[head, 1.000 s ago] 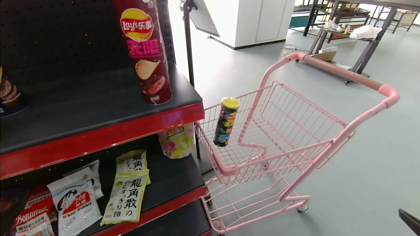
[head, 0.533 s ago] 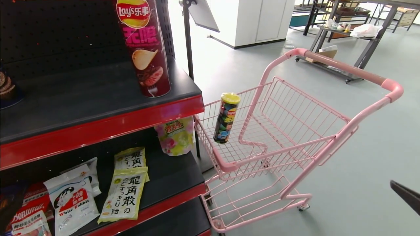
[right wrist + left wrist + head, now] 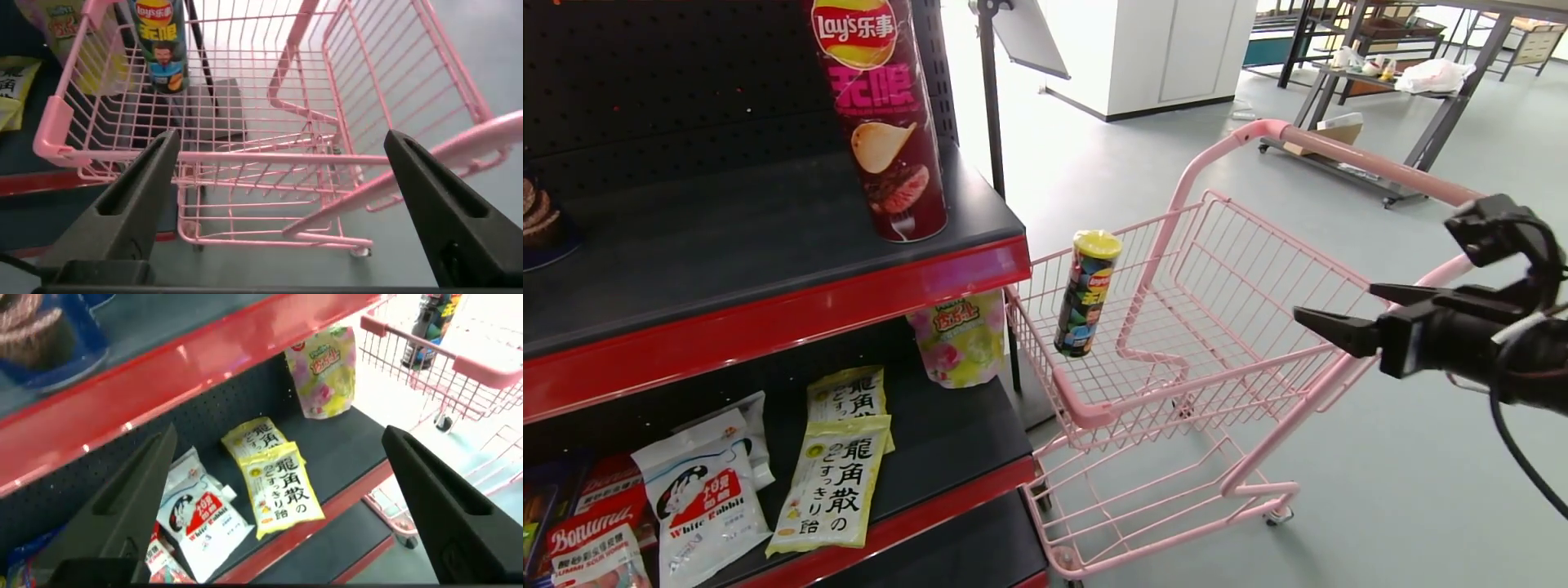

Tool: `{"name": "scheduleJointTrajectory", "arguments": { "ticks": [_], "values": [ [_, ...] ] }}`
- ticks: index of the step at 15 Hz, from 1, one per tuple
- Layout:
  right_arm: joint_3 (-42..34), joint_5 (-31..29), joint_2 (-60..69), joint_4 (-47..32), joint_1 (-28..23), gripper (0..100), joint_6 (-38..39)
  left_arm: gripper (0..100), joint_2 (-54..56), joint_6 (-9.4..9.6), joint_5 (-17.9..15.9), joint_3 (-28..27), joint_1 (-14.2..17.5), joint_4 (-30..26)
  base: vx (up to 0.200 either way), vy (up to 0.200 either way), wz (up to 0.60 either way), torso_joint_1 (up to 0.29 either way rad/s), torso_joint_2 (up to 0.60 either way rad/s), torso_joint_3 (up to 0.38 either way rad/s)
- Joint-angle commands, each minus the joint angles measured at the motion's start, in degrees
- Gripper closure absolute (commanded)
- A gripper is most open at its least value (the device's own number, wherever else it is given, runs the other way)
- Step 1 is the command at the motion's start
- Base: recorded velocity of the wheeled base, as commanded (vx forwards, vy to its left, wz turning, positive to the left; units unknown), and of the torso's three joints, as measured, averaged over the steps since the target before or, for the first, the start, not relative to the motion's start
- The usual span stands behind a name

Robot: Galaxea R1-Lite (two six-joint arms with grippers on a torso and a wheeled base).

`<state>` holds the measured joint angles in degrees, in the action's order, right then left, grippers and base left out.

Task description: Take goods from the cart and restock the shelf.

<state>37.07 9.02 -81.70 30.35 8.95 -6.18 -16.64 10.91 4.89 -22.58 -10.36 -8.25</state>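
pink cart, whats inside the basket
One chip can with a yellow lid, upright in the corner by the shelf. The right gripper covers part of the cart by its handle.

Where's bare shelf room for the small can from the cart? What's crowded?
Upper shelf: wide bare stretch between the cake pack and the tall red chip can. Lower shelf: small bare patch in front of the pastel bag, beside the yellow sachets. Its left end is crowded with white candy bags.
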Motion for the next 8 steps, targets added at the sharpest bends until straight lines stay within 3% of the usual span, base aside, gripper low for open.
{"name": "scheduleJointTrajectory", "arguments": {
  "ticks": [1, 3, 8],
  "values": [
    [9.6, 1.3, -14.7, 1.0, 4.6, 0, 1.6, 0, 5.6, -0.01, 0.0, 0.3, 0.1, -2.5, 0.0, 0.0, 0.0, 0.0, 0.0, 0.0],
    [12.2, 1.2, -19.7, 2.6, 6.7, 0, 1.8, 0, 6.8, -0.01, 0.3, 0.2, 0.1, -3.3, 0.0, 0.0, 0.0, 0.0, 0.0, 0.0],
    [21.4, 1.7, -34.4, 7.7, 9.9, 0, 5.4, 0, 7.7, 2.1, 6.3, 0.8, 0.8, -6.5, 0.0, 0.0, 0.0, 0.0, 0.0, 0.0]
  ]
}}
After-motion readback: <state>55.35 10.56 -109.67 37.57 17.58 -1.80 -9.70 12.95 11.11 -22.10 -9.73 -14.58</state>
